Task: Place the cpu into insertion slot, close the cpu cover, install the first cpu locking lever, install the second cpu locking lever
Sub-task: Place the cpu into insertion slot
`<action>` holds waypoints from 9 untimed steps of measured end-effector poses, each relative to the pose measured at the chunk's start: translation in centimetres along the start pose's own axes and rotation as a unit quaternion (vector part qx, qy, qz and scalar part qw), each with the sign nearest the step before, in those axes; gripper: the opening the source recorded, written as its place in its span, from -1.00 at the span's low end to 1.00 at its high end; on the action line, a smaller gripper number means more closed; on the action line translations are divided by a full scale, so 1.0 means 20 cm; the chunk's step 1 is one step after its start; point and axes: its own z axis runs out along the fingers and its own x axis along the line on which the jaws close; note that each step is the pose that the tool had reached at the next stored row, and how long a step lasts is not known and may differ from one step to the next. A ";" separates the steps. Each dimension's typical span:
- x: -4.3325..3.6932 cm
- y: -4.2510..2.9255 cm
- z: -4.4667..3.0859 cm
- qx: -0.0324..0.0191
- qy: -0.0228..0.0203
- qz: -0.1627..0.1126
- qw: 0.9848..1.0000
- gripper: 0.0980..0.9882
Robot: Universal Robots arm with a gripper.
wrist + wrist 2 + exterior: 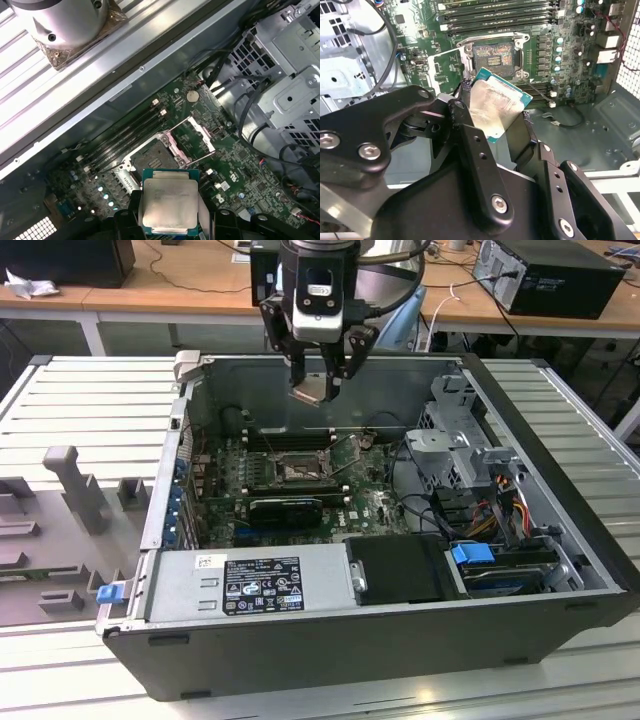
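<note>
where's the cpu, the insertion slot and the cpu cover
the cpu (169,202): first wrist view, metal top
the insertion slot (154,156): first wrist view, dark centre
the cpu cover (204,133): first wrist view, frame bar

Open computer case (350,650); memory slots (495,12)

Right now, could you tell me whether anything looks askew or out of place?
Only the cpu: it hangs tilted between the fingers above the empty insertion slot, whose cpu cover stands open. Nothing looks damaged.

Exterior view overlooks the case (300,640); both wrist views share the insertion slot (494,57)
</note>
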 end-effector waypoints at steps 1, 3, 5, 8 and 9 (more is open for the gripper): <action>0.000 0.000 0.000 0.000 0.000 0.004 1.000 -0.03; 0.000 0.000 0.000 0.000 -0.001 0.011 1.000 -0.03; 0.000 0.000 0.001 0.000 -0.001 0.017 1.000 -0.03; 0.000 0.000 0.001 0.000 -0.002 0.029 1.000 -0.03; 0.000 0.000 0.002 -0.001 -0.003 0.034 0.999 -0.03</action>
